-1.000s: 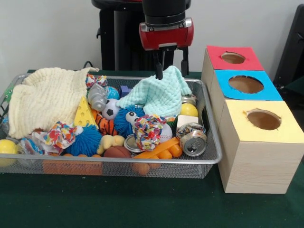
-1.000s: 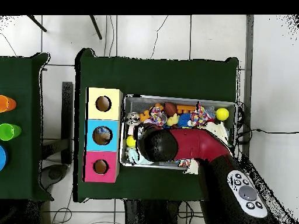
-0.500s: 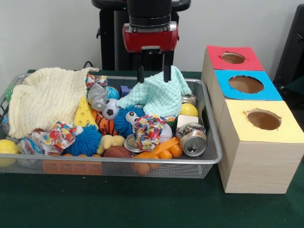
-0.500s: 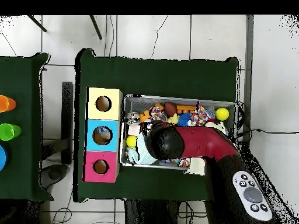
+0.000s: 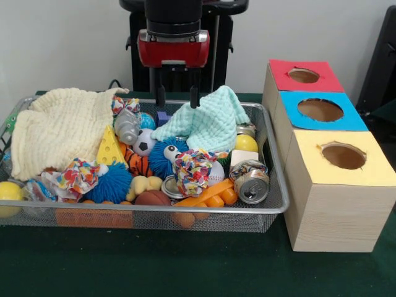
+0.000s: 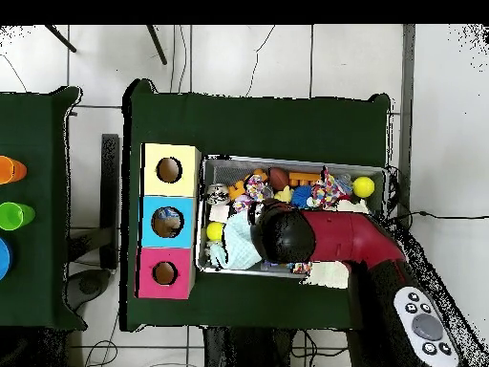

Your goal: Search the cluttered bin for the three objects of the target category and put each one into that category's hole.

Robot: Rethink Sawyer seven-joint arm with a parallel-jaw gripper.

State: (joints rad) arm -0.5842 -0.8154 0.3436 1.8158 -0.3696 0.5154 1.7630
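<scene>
The wire mesh bin is packed with toys and cloths; it also shows in the overhead view. One crumpled see-through bottle lies at the back, left of centre, by the cheese wedge. I cannot pick out other bottles. My gripper hangs open and empty over the bin's back edge, just right of that bottle, between it and the mint cloth. In the overhead view the arm hides the gripper. The blue-surround hole is the middle of three box tops, right of the bin, and shows in the overhead view.
A cream cloth covers the bin's left part. One aluminium can lies at the front right. Balls, a spiky blue toy and orange pieces fill the front. Red and yellow holes flank the blue one.
My gripper has moved left in the front view along the bin's back edge, from over the mint cloth to beside the bottle. It stays open and empty.
</scene>
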